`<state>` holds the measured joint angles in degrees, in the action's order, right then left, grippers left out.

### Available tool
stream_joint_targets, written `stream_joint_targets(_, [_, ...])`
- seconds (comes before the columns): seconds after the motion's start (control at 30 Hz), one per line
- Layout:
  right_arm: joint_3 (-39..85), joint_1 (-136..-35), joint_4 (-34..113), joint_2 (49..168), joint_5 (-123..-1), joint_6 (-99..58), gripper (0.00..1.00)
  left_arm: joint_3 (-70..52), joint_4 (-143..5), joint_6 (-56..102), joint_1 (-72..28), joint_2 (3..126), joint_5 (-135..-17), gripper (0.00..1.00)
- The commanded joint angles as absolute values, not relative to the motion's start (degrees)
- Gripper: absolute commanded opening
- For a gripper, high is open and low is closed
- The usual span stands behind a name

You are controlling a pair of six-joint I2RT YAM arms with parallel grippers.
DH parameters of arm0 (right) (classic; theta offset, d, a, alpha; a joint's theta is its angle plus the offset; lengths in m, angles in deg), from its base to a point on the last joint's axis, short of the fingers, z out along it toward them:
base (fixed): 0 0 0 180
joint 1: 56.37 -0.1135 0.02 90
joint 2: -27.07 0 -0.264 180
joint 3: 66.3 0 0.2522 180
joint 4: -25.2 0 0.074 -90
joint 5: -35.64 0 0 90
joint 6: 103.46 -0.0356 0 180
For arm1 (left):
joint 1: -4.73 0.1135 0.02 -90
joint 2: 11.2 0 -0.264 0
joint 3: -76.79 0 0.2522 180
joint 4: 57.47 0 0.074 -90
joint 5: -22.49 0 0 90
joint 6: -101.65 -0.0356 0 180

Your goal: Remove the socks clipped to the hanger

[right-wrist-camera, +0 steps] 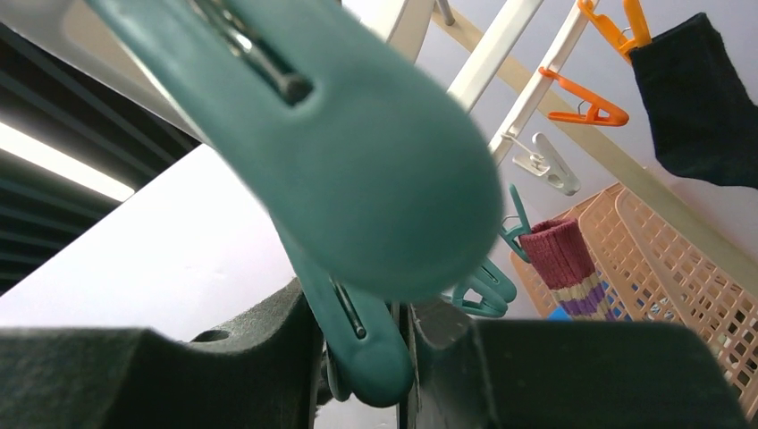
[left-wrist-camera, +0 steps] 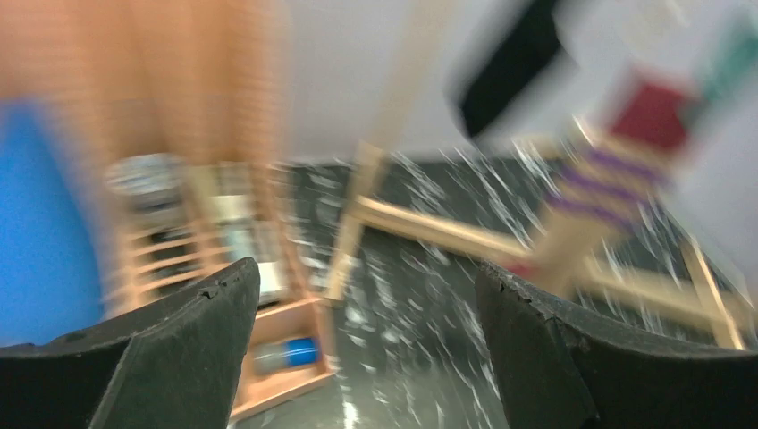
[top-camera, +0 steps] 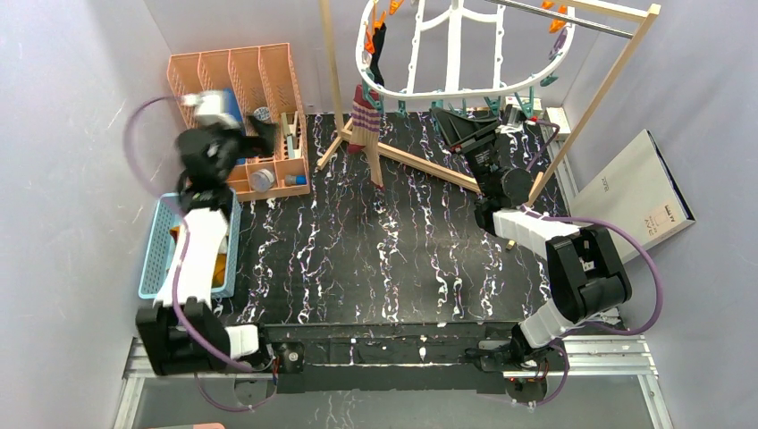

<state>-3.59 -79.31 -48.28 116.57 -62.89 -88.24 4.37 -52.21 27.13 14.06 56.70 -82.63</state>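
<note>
Black sock (top-camera: pixel 378 49), maroon striped sock (top-camera: pixel 362 114) on the hanger (top-camera: pixel 457 37)'s left rim, wooden frame (top-camera: pixel 420 163) below. Left gripper (left-wrist-camera: pixel 366 286) spread, empty, over the orange organizer (top-camera: pixel 273 80) — right gripper (top-camera: pixel 456 127) raised, pinching a teal clip (right-wrist-camera: pixel 357 179).

Your overhead view is bright and even with soft shadows; only the left arm (top-camera: pixel 210 152) smears near its tip. From the left gripper (left-wrist-camera: pixel 366 295), everything ahead is motion-streaked, its fingers (left-wrist-camera: pixel 179 357) alone sharp. At the right gripper (right-wrist-camera: pixel 362 375), the teal clip (right-wrist-camera: pixel 357 179) just ahead is defocused, and a bright strip (right-wrist-camera: pixel 54 152) glares up-left.
</note>
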Motion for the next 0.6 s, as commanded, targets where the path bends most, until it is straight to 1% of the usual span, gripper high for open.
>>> stream_joint_targets(0.0, [-4.9, -79.4, -65.4, 115.7, -65.4, -88.3, 0.21, -1.5, -68.0, 7.9, -5.6, 75.1, -121.3, 0.92])
stream_joint_targets(0.03, [-5.1, -79.5, -65.4, 115.5, -65.4, -88.2, 0.21, -1.6, -70.5, 4.0, -8.8, 77.0, -117.7, 0.96])
stream_joint_targets(0.07, [-5.3, -79.5, -65.2, 115.2, -65.5, -87.9, 0.21, -0.6, -72.8, 0.6, -13.0, 78.5, -112.2, 0.96])
stream_joint_targets(0.13, [-5.9, -79.4, -64.8, 114.5, -65.4, -87.5, 0.21, 3.0, -69.3, -2.7, -18.8, 79.9, -101.3, 0.94])
stream_joint_targets(0.27, [-6.7, -79.3, -64.1, 113.7, -65.3, -86.9, 0.21, 13.0, -48.3, 1.9, -27.0, 81.3, -81.2, 0.94])
stream_joint_targets(0.3, [-6.7, -79.3, -64.1, 113.7, -65.3, -86.8, 0.21, 15.4, -41.0, 5.1, -27.8, 81.7, -77.8, 0.94])
stream_joint_targets(0.37, [-6.9, -79.3, -64.4, 113.8, -65.4, -87.0, 0.21, 19.4, -31.4, 9.6, -29.0, 82.4, -70.1, 0.94])
stream_joint_targets(0.43, [-7.1, -79.2, -64.4, 113.7, -65.4, -87.0, 0.21, 23.2, -23.0, 13.6, -30.4, 82.7, -57.8, 0.98])
stream_joint_targets(0.5, [-7.4, -79.2, -64.4, 113.7, -65.4, -87.0, 0.21, 27.5, -13.0, 16.5, -31.3, 82.9, -50.2, 0.98])
stream_joint_targets(0.57, [-7.7, -79.1, -64.4, 113.6, -65.3, -87.0, 0.21, 31.9, -0.8, 18.6, -31.6, 83.9, -45.5, 0.98])
